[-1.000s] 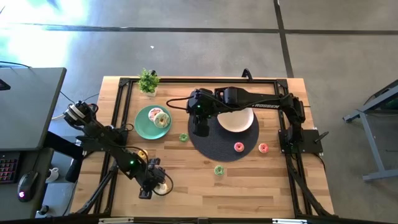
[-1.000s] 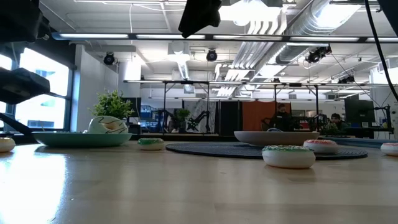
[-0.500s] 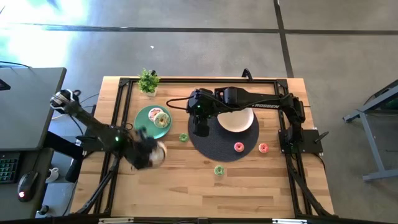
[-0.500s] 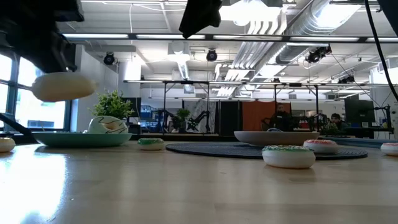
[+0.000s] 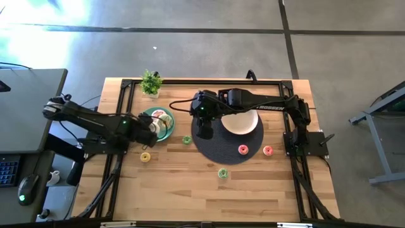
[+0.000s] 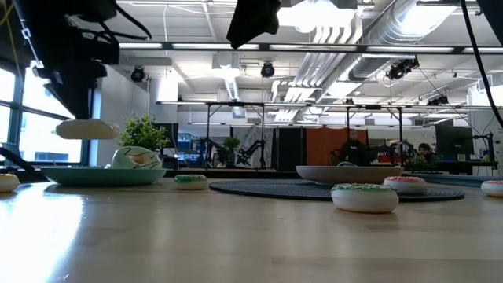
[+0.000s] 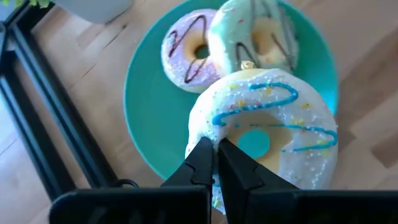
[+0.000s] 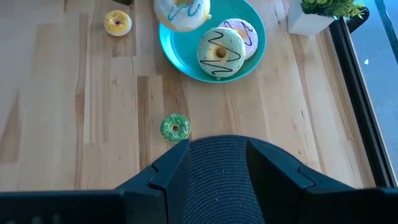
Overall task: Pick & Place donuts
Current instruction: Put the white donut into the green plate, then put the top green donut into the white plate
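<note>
My left gripper point(image 5: 149, 128) hangs over the teal plate point(image 5: 144, 132) and is shut on a white donut with a blue icing swirl point(image 7: 273, 127), also the white donut point(image 6: 88, 130) in the low view and the white donut point(image 8: 182, 11) in the right wrist view. On the teal plate point(image 7: 149, 99) rest a lilac donut point(image 7: 194, 48) and a pale green donut point(image 7: 264, 34), the green one leaning on the lilac one. My right gripper point(image 8: 219, 167) is open and waits high above the dark round mat point(image 5: 215, 149), touching nothing. My left gripper pinches the white donut by its outer rim point(image 7: 208, 134), between the two fingertips point(image 7: 200, 158). It comes from the table's left, slanting down. The donut is lifted clear and lies about level above the plate's near part point(image 6: 78, 174).
A beige plate point(image 5: 239, 121) sits on the mat. Small donuts lie on the wood and mat: yellow point(image 5: 145, 156), green point(image 5: 186, 140), green point(image 5: 222, 173), red point(image 5: 243, 149) and red point(image 5: 267, 151). A potted plant point(image 5: 150, 82) stands at the far edge. A black frame borders the table.
My left gripper, shut on the white donut, has lifted it off the table near the near-left edge and carried it toward the far edge, ending over the teal plate. The donut has come down a little in the last half second. My right arm has kept still.
</note>
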